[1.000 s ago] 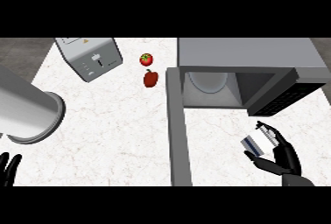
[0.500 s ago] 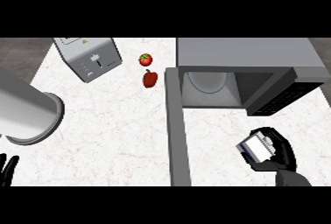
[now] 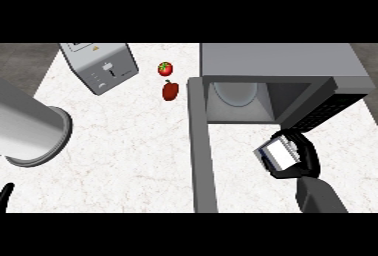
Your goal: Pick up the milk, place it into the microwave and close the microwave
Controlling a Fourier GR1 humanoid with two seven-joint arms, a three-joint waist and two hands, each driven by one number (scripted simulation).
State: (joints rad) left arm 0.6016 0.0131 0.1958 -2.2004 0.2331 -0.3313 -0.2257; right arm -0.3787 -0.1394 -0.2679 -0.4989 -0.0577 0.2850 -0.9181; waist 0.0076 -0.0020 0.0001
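Observation:
A white and blue milk carton sits in my right hand, whose black fingers curl round it just in front of the microwave's opening. The grey microwave stands at the back right with its door swung open toward me, lying as a long grey strip left of the hand. Inside the cavity a round glass plate shows. Only a sliver of my left hand appears at the lower left edge.
A grey toaster stands at the back left. A tomato and a red pepper lie between it and the microwave. A large grey cylinder lies on the left of the white counter.
My right hand has carried the milk carton leftward and up toward the microwave opening, turning it in the grip. The left hand has sunk further toward the lower edge.

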